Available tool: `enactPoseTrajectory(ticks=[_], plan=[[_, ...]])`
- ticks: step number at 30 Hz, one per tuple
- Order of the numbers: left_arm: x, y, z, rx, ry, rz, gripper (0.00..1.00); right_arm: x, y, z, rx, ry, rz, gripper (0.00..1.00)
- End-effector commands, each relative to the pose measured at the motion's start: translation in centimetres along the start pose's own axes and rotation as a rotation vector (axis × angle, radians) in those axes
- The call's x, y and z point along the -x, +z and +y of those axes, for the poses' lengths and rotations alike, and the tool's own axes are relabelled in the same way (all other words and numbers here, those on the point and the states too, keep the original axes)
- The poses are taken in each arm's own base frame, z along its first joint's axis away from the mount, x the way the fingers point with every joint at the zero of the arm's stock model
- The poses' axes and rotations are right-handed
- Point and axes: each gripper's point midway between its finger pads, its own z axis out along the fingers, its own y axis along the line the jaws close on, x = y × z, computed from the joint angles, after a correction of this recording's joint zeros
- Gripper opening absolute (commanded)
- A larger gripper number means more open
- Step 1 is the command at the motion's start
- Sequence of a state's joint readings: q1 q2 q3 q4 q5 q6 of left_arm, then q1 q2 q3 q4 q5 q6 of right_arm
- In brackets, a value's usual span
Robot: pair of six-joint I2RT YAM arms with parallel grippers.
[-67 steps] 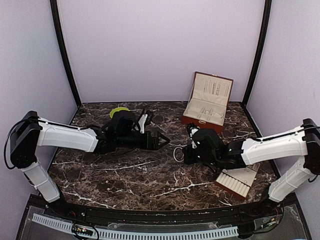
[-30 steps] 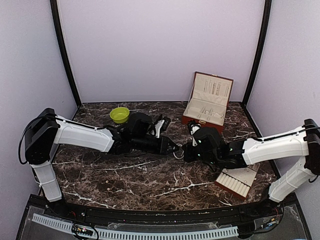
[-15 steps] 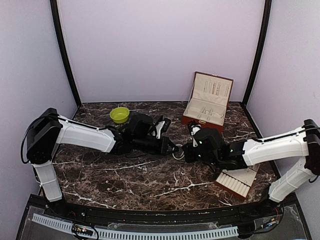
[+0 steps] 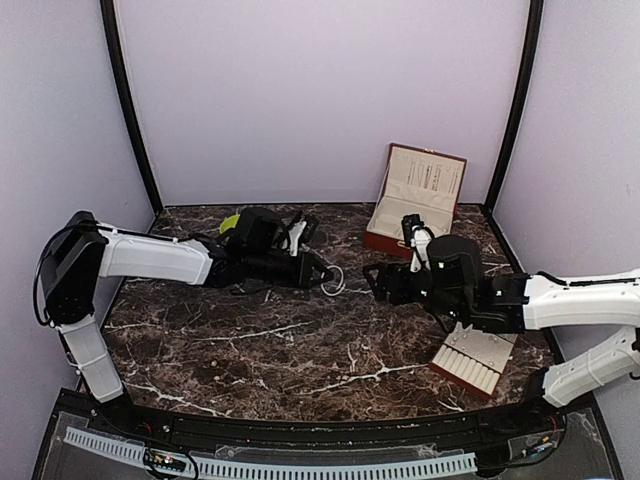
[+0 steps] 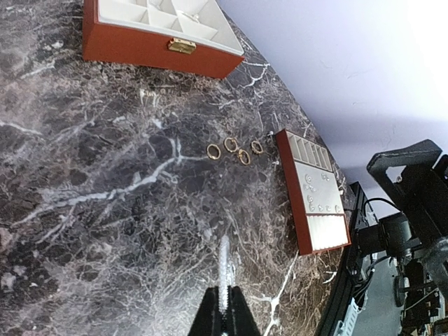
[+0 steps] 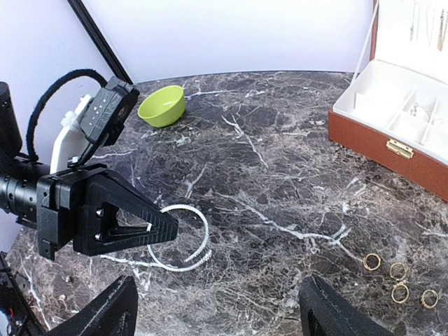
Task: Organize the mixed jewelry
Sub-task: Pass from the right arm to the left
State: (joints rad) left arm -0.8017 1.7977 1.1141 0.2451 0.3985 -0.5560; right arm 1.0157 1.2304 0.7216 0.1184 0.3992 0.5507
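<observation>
At the middle of the table [image 4: 300, 350], hoop: the thin white hoop [image 6: 190, 240] is being held out flat over the dark marble by the left tool [image 4: 322, 277]. It is well clear of the surface.
left tool: it is reaching in from the left with its jaws closed tight on the hoop's rim. In its own wrist view the hoop is showing edge-on, as a pale strip rising from between the fingers.
right tool [image 6: 220, 308]: it is facing the left tool from the right, its jaws standing wide apart and gripping nothing. The hoop is sitting ahead of it, clear of both fingers.
small rings [image 6: 400, 292]: four gold-toned rings are lying loose on the marble in a close cluster, between the box and the far end of the tray.
slotted tray [image 4: 472, 362]: this beige, brown-edged tray is lying at the near right of the table, beside the right arm. Tiny pale studs [image 5: 318, 197] are sitting on its flat pad.
jewelry box [image 4: 408, 222]: the red-brown box is standing open at the back right with its lid upright. Fine chains [image 6: 413, 14] are hanging inside the lid.
green bowl [image 6: 162, 105]: it is sitting at the back left, behind the left arm and well apart from the hoop.
</observation>
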Motion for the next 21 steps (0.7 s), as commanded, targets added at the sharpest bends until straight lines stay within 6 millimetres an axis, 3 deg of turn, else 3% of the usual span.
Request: enactPoseTrajectory(ticks=[1, 6, 11, 15, 21], plan=[[2.1, -3.1, -2.8, -0.063, 0.185, 0.021, 0.00, 0.6, 0.0, -0.6, 0.063, 0.031, -0.007, 0.82], [2.0, -4.6, -4.1, -0.150, 0.352, 0.107, 0.00, 1.1, -0.3, 0.0, 0.215, 0.057, 0.032, 0.87], [1.0, -6.5, -7.2, -0.333, 0.439, 0.126, 0.00, 1.2, -1.4, 3.2, 0.433, 0.021, 0.107, 0.87], [0.0, -7.7, -9.3, -0.475, 0.443, 0.151, 0.00, 0.4, -1.8, 5.5, 0.561, -0.002, 0.182, 0.82], [-0.6, -8.1, -10.1, -0.549, 0.441, 0.169, 0.00, -0.2, -1.2, 7.2, 0.653, 0.005, 0.241, 0.67]])
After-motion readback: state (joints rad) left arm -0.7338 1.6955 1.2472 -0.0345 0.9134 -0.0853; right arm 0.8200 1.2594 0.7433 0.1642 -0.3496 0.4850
